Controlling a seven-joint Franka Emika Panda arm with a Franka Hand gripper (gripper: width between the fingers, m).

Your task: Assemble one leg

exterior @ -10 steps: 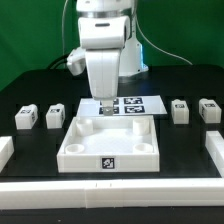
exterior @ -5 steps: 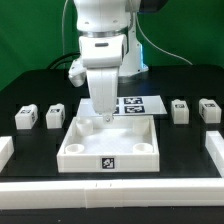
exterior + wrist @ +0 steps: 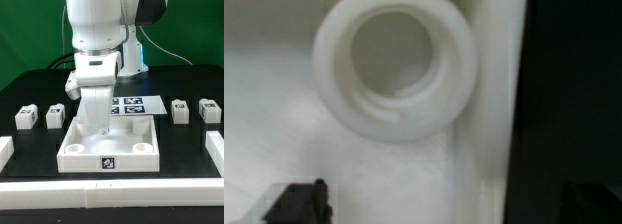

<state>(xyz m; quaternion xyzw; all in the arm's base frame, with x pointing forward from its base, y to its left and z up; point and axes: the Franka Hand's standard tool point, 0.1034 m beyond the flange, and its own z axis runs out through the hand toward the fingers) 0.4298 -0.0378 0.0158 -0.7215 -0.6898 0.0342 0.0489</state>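
Four small white legs with tags lie on the black table: two at the exterior view's left and two at its right. The large white tray-like piece sits in the middle. My gripper is low at the tray's far wall, just left of its middle, away from every leg. In the wrist view a round corner socket shows in the upper middle of the frame. One dark fingertip shows inside the tray wall; the other is barely visible against the black table. My gripper looks open and empty.
The marker board lies behind the tray, partly hidden by the arm. White rails stand at the table's left, right and front edges. A green backdrop stands behind.
The arm has come lower, staying near the middle of the tray's far wall. The legs and tray have not moved.
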